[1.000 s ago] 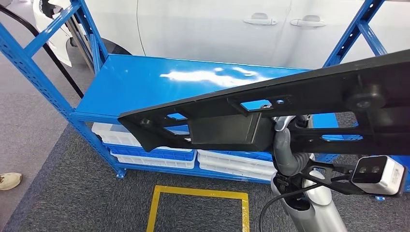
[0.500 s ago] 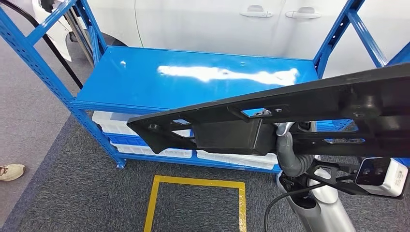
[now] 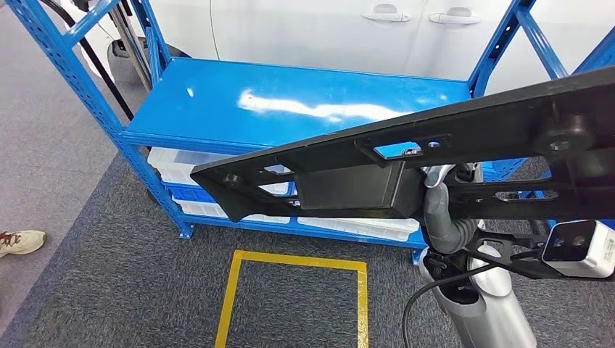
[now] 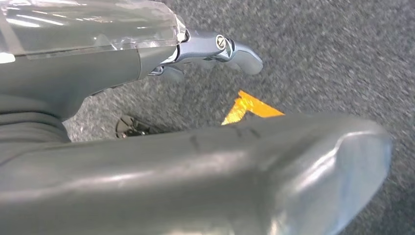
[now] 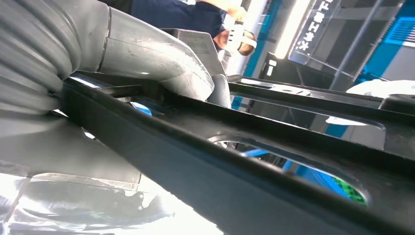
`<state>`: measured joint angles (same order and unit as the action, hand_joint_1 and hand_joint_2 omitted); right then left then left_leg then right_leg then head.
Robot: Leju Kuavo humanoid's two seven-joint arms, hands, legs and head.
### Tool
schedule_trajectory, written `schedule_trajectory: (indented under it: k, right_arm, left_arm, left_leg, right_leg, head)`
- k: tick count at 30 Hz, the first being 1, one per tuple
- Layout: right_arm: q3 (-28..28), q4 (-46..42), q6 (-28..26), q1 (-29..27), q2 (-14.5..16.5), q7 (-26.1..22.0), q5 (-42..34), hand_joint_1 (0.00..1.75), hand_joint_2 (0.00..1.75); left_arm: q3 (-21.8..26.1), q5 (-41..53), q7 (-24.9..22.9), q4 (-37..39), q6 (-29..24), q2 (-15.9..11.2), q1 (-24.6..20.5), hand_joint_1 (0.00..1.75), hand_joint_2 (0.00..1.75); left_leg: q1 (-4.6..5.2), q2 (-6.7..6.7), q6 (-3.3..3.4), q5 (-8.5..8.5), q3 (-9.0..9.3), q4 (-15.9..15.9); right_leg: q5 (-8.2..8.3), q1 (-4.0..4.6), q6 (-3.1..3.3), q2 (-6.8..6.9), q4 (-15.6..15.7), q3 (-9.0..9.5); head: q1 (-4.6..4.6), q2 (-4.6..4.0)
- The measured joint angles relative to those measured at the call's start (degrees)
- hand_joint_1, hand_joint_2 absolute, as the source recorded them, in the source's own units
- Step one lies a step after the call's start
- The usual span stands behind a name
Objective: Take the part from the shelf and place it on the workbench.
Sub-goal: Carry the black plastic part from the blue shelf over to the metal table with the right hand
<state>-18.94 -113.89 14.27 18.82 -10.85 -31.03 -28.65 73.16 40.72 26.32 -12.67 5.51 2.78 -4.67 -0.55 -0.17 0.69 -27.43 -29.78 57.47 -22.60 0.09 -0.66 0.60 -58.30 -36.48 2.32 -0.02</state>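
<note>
1. Down by the floor, the left hand hangs free, fingers loosely apart, holding nothing.
2. Rightward, the right hand grips the part from beneath; its long axis runs crosswise above the shelf.

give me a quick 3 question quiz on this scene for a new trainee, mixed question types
1. True or false: the long black part still lies on the blue shelf.
2. Which hand holds the part? A) left hand B) right hand C) a person's hand
3. Fill in: on the grey carpet in front of the shelf there is a square outlined in ______ tape.

Key
1. False: the part is lifted clear, in front of the shelf.
2. B: the right hand grips it from below; the left hand hangs over the carpet, holding nothing.
3. Yellow.
</note>
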Motion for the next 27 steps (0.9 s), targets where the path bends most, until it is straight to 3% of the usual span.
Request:
schedule_trajectory:
  k: [2, 4, 5, 6, 7, 9, 11, 13, 15, 16, 17, 19, 20, 21, 22, 24, 26, 27]
  right_arm:
    - [0.3, -0.3, 0.2, -0.8, 0.0, -0.4, 0.5, 1.75, 1.75]
    - [0.5, -0.4, 0.6, -1.7, 0.1, -0.9, 0.8, 1.75, 1.75]
    - [0.6, -0.4, 0.9, -2.0, 0.2, -1.1, 0.9, 1.75, 1.75]
    - [0.6, -0.4, 1.0, -2.1, 0.3, -1.2, 1.0, 1.75, 1.75]
    - [0.6, -0.4, 1.1, -2.2, 0.3, -1.2, 1.2, 1.75, 1.75]
    - [0.8, -0.4, 1.0, -2.4, 0.5, -1.4, 2.1, 1.75, 1.75]
    - [1.1, -0.6, 0.9, -2.6, 0.8, -1.6, 3.2, 1.75, 1.75]
    - [1.3, -0.8, 0.6, -2.9, 1.1, -2.1, 4.2, 1.75, 1.75]
    - [1.3, -0.8, 0.4, -3.6, 1.4, -3.3, 5.5, 1.75, 1.75]
    - [1.4, -0.7, 0.4, -4.1, 1.6, -4.2, 6.1, 1.75, 1.75]
    - [1.5, -0.7, 0.4, -4.8, 1.8, -5.2, 6.5, 1.75, 1.75]
    - [1.8, -0.5, 0.8, -6.3, 2.1, -6.7, 7.1, 1.75, 1.75]
    - [2.0, -0.4, 1.1, -6.9, 2.2, -7.1, 7.5, 1.75, 1.75]
    - [2.1, -0.2, 1.4, -7.5, 2.3, -7.4, 7.8, 1.75, 1.75]
    - [2.3, 0.0, 1.8, -7.9, 2.3, -7.6, 8.0, 1.75, 1.75]
    - [2.6, 0.3, 2.1, -8.4, 2.6, -7.8, 8.3, 1.75, 1.75]
    - [2.8, 0.4, 2.3, -8.6, 2.7, -7.7, 8.8, 1.75, 1.75]
    - [2.9, 0.5, 2.5, -8.6, 2.8, -7.7, 9.2, 1.75, 1.75]
  left_arm:
    - [0.0, 0.1, 0.0, -0.1, 0.1, 0.0, 0.0, 0.00, 0.00]
    - [0.0, 0.1, 0.1, -0.1, 0.0, 0.0, 0.0, 0.00, 0.00]
    - [0.0, 0.1, 0.1, -0.2, -0.1, 0.0, 0.0, 0.00, 0.00]
    - [0.0, 0.1, 0.2, -0.2, -0.1, 0.0, 0.0, 0.00, 0.00]
    - [0.0, 0.2, 0.2, -0.3, -0.1, 0.0, 0.0, 0.00, 0.00]
    - [0.0, 0.7, 0.4, -0.3, 0.1, 0.0, 0.0, 0.00, 0.00]
    - [0.0, 1.2, 0.6, -0.3, 0.5, 0.1, 0.0, 0.00, 0.00]
    - [0.0, 1.6, 0.7, -0.3, 0.8, 0.1, 0.0, 0.00, 0.00]
    - [0.0, 1.8, 0.9, -0.3, 0.9, 0.1, 0.1, 0.00, 0.00]
    - [0.0, 1.8, 1.1, -0.4, 0.9, 0.0, 0.1, 0.00, 0.00]
    - [-0.1, 1.7, 1.1, -0.4, 0.8, 0.0, 0.1, 0.00, 0.00]
    - [-0.1, 1.6, 1.2, -0.4, 0.8, -0.1, 0.2, 0.00, 0.00]
    - [-0.1, 1.5, 1.2, -0.4, 0.7, -0.1, 0.3, 0.00, 0.00]
    - [0.0, 1.4, 1.2, -0.4, 0.6, -0.2, 0.3, 0.00, 0.00]
    - [0.0, 1.3, 1.2, -0.4, 0.5, -0.3, 0.3, 0.00, 0.00]
    - [0.0, 1.3, 1.2, -0.4, 0.4, -0.4, 0.3, 0.00, 0.00]
    - [0.0, 1.3, 1.2, -0.4, 0.2, -0.5, 0.2, 0.00, 0.00]
    - [0.0, 1.2, 1.2, -0.4, 0.1, -0.5, 0.2, 0.00, 0.00]
  left_leg:
    - [-0.33, 0.24, 0.82, 1.20, -1.09, -0.3]
    - [-0.25, 0.28, 1.14, 2.35, -2.65, -0.3]
    - [-0.23, 0.29, 1.10, 2.96, -3.49, -0.2]
    - [-0.21, 0.30, 1.03, 3.56, -4.35, -0.2]
    - [-0.21, 0.31, 0.93, 4.14, -5.17, -0.1]
    - [-0.18, 0.31, 0.68, 5.22, -6.52, 0.0]
    - [-0.11, 0.25, 0.21, 6.24, -7.25, 0.0]
    - [-0.23, 0.22, -0.49, 7.31, -7.44, -0.4]
    - [-0.30, 0.21, -1.21, 7.62, -7.73, -0.6]
    - [-0.27, 0.19, -1.50, 6.46, -8.14, 0.3]
    - [-0.27, 0.18, -1.73, 4.36, -8.81, 2.2]
    - [-0.35, 0.17, -2.09, -1.10, -10.76, 9.2]
    - [-0.37, 0.17, -2.26, -2.67, -11.61, 13.0]
    - [-0.39, 0.17, -2.39, -2.96, -11.87, 15.5]
    - [-0.43, 0.17, -2.48, -2.10, -11.15, 16.0]
    - [-0.52, 0.19, -2.44, 0.31, -6.50, 10.5]
    - [-0.34, 0.15, -1.99, 0.28, -1.57, 3.0]
    - [-0.22, 0.09, -1.63, -0.23, -0.46, 1.0]
  right_leg:
    - [-4.08, -0.17, -0.65, -0.29, -3.8, -1.41]
    - [-9.54, -0.43, -1.09, -0.41, -11.2, -3.49]
    - [-10.83, -0.53, -1.22, -0.41, -14.3, -4.06]
    - [-10.78, -0.59, -1.27, -0.41, -16.0, -3.88]
    - [-9.52, -0.63, -1.23, -0.41, -15.7, -2.68]
    - [-6.57, -0.55, -0.71, -0.45, -9.5, 2.64]
    - [-6.61, -0.25, -0.03, -0.47, -1.0, 8.35]
    - [-7.23, 0.14, 0.41, -0.49, 2.6, 10.14]
    - [-6.11, 0.00, 1.11, -0.39, 3.2, 9.61]
    - [-5.51, -0.15, 1.56, -0.26, 3.6, 9.31]
    - [-4.85, -0.30, 1.90, -0.12, 3.9, 8.92]
    - [-3.86, -0.24, 2.21, 0.03, 3.7, 7.72]
    - [-3.44, -0.23, 2.19, 0.04, 3.5, 7.00]
    - [-3.06, -0.24, 2.14, 0.04, 3.2, 6.22]
    - [-2.74, -0.27, 2.03, 0.04, 2.8, 5.42]
    - [-2.31, -0.36, 1.68, 0.02, 1.8, 3.93]
    - [-2.03, -0.28, 1.19, 0.08, 0.8, 2.81]
    - [-1.89, -0.22, 0.93, 0.15, 0.4, 2.51]
  head:
    - [-0.01, 0.00]
    - [-0.01, 0.00]
    - [-0.01, 0.00]
    - [-0.01, 0.00]
    - [-0.01, 0.00]
    - [-0.01, 0.00]
    - [-0.01, 0.00]
    - [-0.01, 0.00]
    - [-0.01, 0.00]
    - [-0.01, 0.00]
    - [-0.01, 0.00]
    - [-0.01, 0.00]
    - [-0.01, 0.00]
    - [-0.01, 0.00]
    - [-0.01, 0.00]
    - [-0.01, 0.00]
    - [-0.01, 0.00]
    - [-0.01, 0.00]
